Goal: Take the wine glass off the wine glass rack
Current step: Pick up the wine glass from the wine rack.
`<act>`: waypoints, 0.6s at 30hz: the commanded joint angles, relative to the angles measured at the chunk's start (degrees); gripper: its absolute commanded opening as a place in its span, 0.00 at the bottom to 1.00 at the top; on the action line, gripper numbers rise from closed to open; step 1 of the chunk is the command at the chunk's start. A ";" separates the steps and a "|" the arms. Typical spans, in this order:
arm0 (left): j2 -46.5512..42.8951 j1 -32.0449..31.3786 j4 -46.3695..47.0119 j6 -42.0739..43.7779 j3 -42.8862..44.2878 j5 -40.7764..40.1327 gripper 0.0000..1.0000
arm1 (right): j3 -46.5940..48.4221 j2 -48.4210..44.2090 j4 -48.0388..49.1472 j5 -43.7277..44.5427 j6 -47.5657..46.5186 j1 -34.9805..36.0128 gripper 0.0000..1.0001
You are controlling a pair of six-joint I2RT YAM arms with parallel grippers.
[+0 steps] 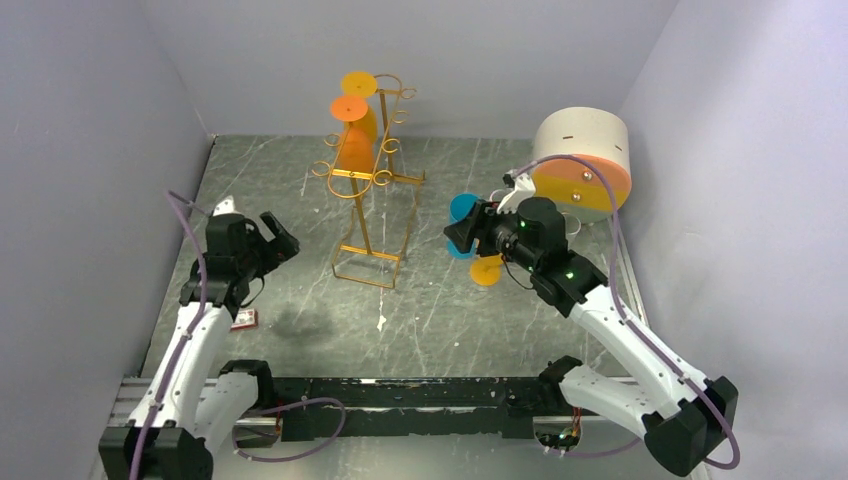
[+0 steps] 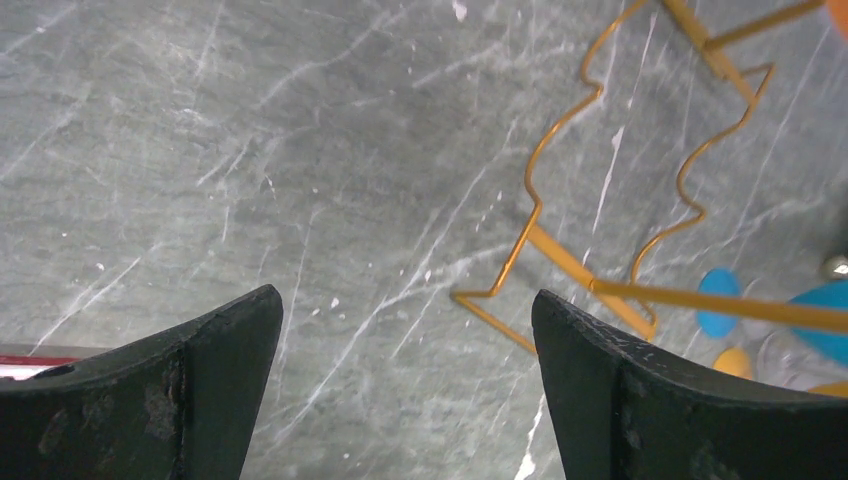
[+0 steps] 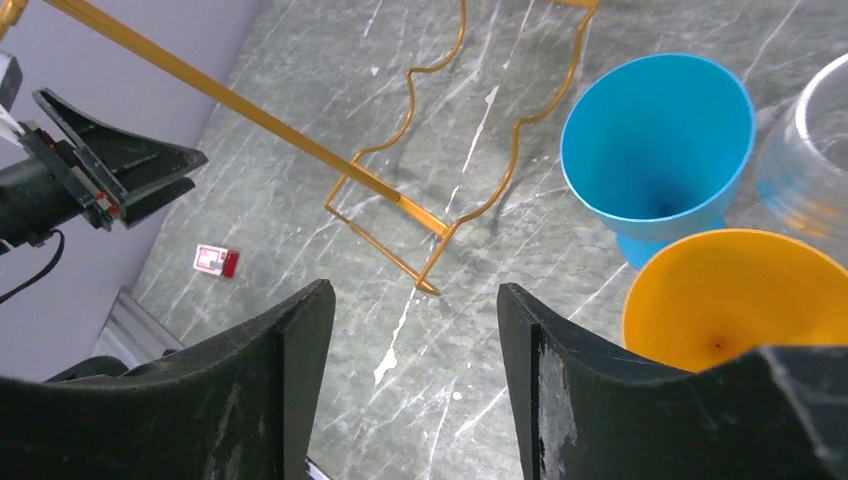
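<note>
There is one wine glass rack, and it stands in the middle of the counter. Two orange wine glasses hang upside down from its top hooks, with their feet up. These are the ones to take off.

The right gripper is to the right of the rack. It is low over four glasses that stand on the counter: one blue glass, one orange glass and two clear glasses. Its jaws are partly apart and hold nothing. The left gripper sits to the left of the rack, with its jaws wide and empty.

The job looks to be between glasses, since no glass is in either gripper. Next, a gripper probably has to reach up to a hanging glass and pinch its stem. Then it must slide the glass out along the bars without tipping the thin rack.

One white round tub sits at the back right.
</note>
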 commanded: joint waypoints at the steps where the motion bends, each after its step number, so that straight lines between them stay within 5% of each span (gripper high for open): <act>1: 0.00 8.03 8.65 -3.70 0.63 12.03 0.98 | 0.31 -2.85 -2.98 3.57 -1.13 -0.23 0.68; 7: 4.32 15.06 11.78 -4.24 8.51 19.55 0.98 | -1.17 -6.51 -2.49 5.70 -2.70 -0.23 0.77; 18: 17.89 15.35 12.74 1.27 27.92 28.87 0.98 | -4.31 -8.70 1.64 3.45 -3.04 -0.25 0.79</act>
